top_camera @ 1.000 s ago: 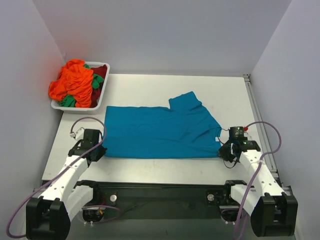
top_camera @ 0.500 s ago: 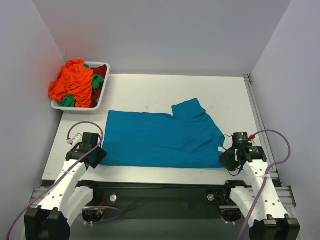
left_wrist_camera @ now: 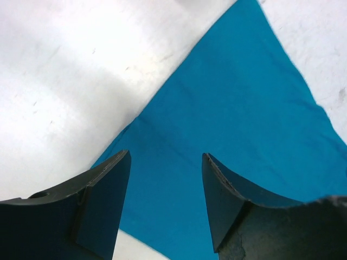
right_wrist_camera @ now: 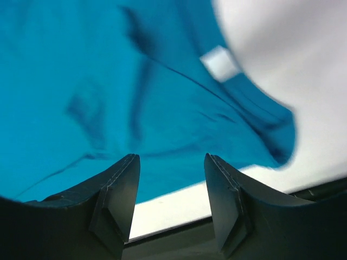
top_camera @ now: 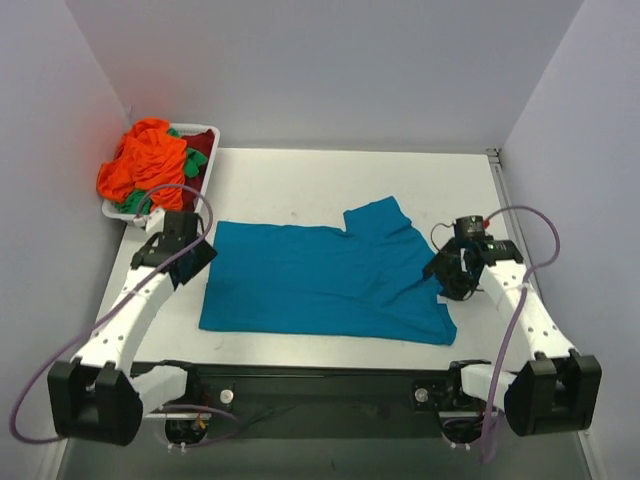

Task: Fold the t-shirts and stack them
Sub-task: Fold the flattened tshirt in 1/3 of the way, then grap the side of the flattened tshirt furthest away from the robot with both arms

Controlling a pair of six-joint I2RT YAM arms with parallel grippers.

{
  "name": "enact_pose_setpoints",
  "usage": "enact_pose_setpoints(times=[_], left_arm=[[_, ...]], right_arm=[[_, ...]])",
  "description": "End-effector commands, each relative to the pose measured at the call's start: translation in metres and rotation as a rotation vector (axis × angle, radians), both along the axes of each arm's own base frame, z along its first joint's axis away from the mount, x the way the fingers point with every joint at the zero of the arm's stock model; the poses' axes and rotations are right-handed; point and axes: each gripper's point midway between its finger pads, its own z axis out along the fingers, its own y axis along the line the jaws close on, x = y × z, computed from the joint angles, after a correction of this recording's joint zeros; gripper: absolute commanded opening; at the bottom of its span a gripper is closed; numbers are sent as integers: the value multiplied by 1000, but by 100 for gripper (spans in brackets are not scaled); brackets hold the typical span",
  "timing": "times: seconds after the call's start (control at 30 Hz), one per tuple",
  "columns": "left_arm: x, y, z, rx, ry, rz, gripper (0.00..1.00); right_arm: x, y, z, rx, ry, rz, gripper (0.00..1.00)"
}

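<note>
Top view: the teal shirt (top_camera: 320, 285) lies flat on the counter (top_camera: 300, 180), lengthwise between the arms. It is close to the tray (top_camera: 209, 180) of orange, green and red shirts (top_camera: 145, 165) at the far left corner. The left hand (top_camera: 190, 258) hovers at its left edge and the right hand (top_camera: 447, 272) at its right edge; neither holds cloth. The step looks like setting up a fold. Both hands should take matching corners of one long edge, lift together and lay that edge straight over, bringing in the sleeve (top_camera: 375, 215) that juts toward the far side. The cloth is plain and mostly smooth.

Left wrist view: the left hand (left_wrist_camera: 165, 162) stands wide and empty above the shirt (left_wrist_camera: 233, 135), whose edge runs slantwise across the bare counter (left_wrist_camera: 70, 70). Pinch close to the corner, not mid-panel.

Right wrist view: the right hand (right_wrist_camera: 171, 162) is parted, with nothing between the jaws, over creased cloth (right_wrist_camera: 108, 81) near a white label (right_wrist_camera: 219, 62). The picture is blurred. This end looks rumpled and wants flattening first.
</note>
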Motion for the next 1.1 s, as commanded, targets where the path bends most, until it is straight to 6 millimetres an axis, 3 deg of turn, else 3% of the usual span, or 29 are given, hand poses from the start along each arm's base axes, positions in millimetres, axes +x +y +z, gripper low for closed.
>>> enact_pose_setpoints(times=[0.0,0.07,0.1,0.13,0.17,0.2,0.27,0.3,0.37,0.4,0.43,0.5,0.53,0.7,1.07], left_arm=[[56,-5,18,84,-70,-37,65],[80,-7,27,112,-89,-44,62],[94,-8,15,129,-61,-43,61],[102,-9,10,145,-48,-55,60],[118,-10,20,151,-69,-53,57],[126,-10,2,178,-14,-57,56],[148,-13,8,188,-26,-60,53],[156,-13,-5,201,11,-58,53],[176,-16,1,207,-10,-59,53],[182,-17,-13,222,25,-63,53],[187,-18,-17,228,38,-66,53],[202,-18,-25,242,62,-60,53],[207,-18,-27,243,71,-59,52],[222,-18,-47,263,118,-48,51],[221,-16,-91,244,207,-42,48]], right_arm=[[68,22,33,28,-189,181,51],[97,31,38,17,-239,241,51],[112,35,50,22,-284,256,51],[124,38,47,22,-276,273,50],[134,39,50,16,-287,292,50],[149,42,65,13,-325,306,50],[164,45,55,5,-294,338,49],[172,45,47,1,-275,344,49],[191,50,57,0,-307,371,49],[197,50,47,0,-283,375,49],[207,53,54,3,-306,382,49],[217,55,51,10,-302,393,49],[222,58,41,20,-282,401,48],[241,64,33,35,-274,419,48],[265,63,21,51,-271,438,48]])
